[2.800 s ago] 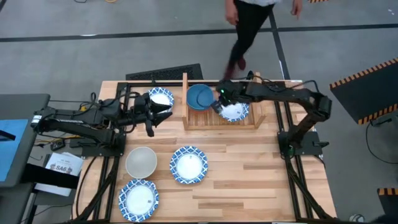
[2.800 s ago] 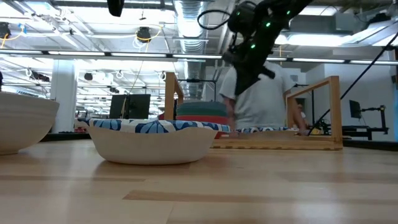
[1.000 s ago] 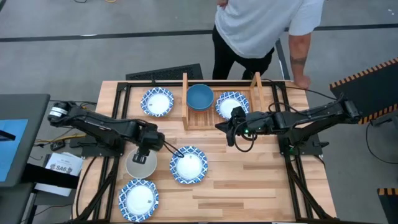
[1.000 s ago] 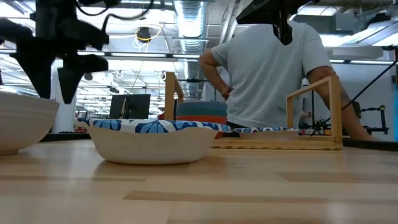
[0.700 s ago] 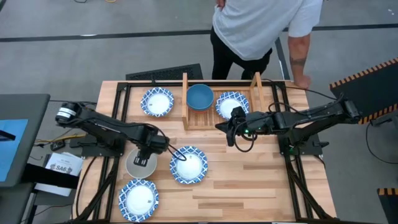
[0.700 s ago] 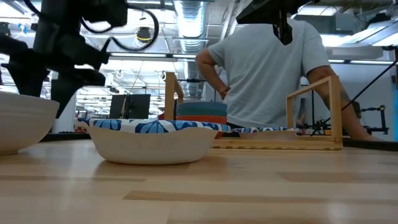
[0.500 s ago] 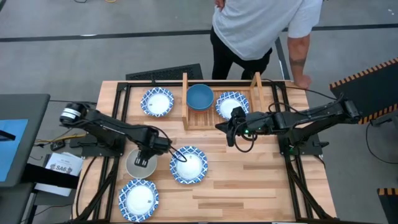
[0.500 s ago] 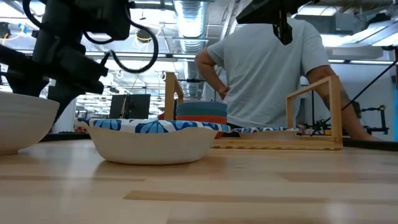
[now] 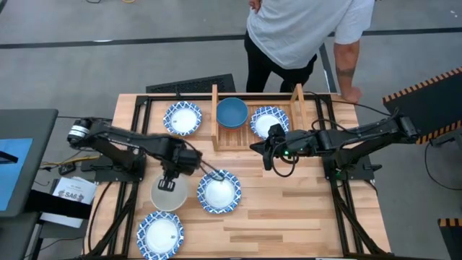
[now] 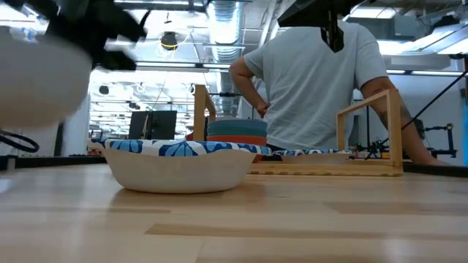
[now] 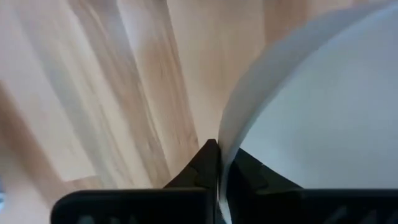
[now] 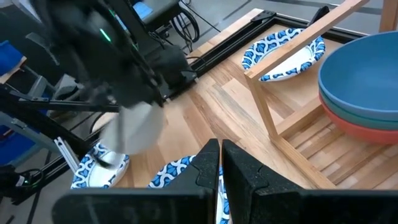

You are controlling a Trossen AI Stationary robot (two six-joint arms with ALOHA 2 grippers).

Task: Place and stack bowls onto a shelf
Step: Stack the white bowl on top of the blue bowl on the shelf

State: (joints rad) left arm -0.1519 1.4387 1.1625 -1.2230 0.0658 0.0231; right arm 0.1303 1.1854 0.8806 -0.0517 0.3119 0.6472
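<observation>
- Left hand (image 9: 169,184) is clamped on the rim of the off-white bowl (image 9: 170,193), held clear of the bench (image 9: 289,209) beside a patterned bowl (image 9: 219,192).
- Right hand (image 9: 270,153) waits in front of the shelf (image 9: 256,141), fingers together.
- The bowl looks rigid, smooth, probably breakable; a one-sided rim pinch may let it tilt or slip.
</observation>
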